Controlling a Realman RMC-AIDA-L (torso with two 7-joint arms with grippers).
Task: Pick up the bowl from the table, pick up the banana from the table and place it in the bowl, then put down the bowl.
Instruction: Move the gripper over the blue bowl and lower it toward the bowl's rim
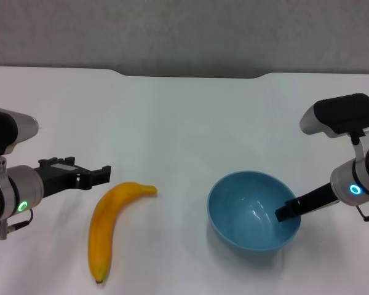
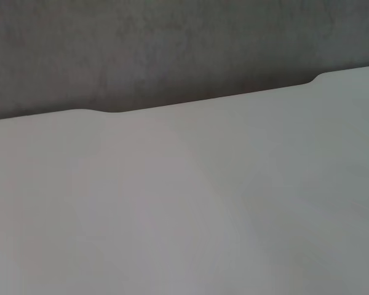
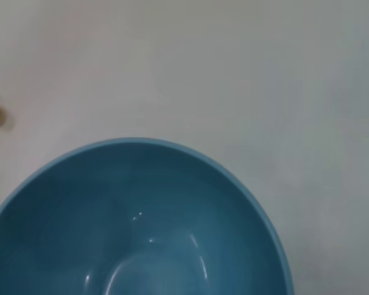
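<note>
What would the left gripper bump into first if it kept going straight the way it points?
Probably the banana: the left gripper points toward its stem end. Depth is unclear, so it could pass just above it.

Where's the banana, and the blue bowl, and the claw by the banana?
banana (image 1: pixel 104 228): head view, middle of its yellow body.
bowl (image 1: pixel 246 206): head view, glossy inside.
left claw (image 1: pixel 97 175): head view, fingertips just left of the banana's stem end.

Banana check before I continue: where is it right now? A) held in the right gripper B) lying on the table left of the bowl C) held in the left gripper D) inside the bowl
B: the banana lies flat on the table, left of the bowl, with the left gripper beside it and the right gripper at the bowl's rim.
</note>
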